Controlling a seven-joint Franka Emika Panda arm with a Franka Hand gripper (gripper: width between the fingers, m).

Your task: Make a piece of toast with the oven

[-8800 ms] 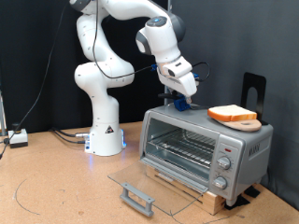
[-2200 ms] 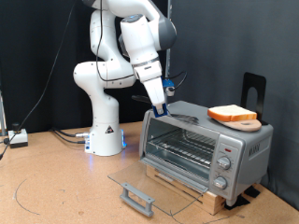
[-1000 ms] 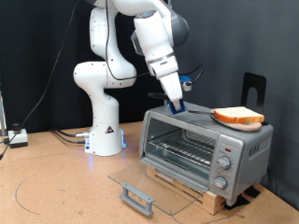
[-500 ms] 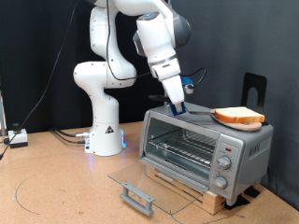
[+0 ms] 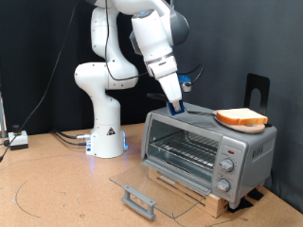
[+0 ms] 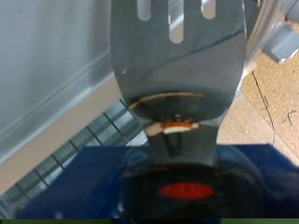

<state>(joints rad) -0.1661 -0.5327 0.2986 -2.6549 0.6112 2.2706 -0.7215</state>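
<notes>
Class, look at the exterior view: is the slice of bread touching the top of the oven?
Not touching. In the exterior view the bread rests on a round wooden board on top of the oven, on the view's right, with the board between them.

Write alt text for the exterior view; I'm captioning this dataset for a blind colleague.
A white robot arm's gripper holds a spatula over the top of a silver toaster oven, whose glass door lies open. A slice of bread sits on a round wooden board atop the oven.
</notes>
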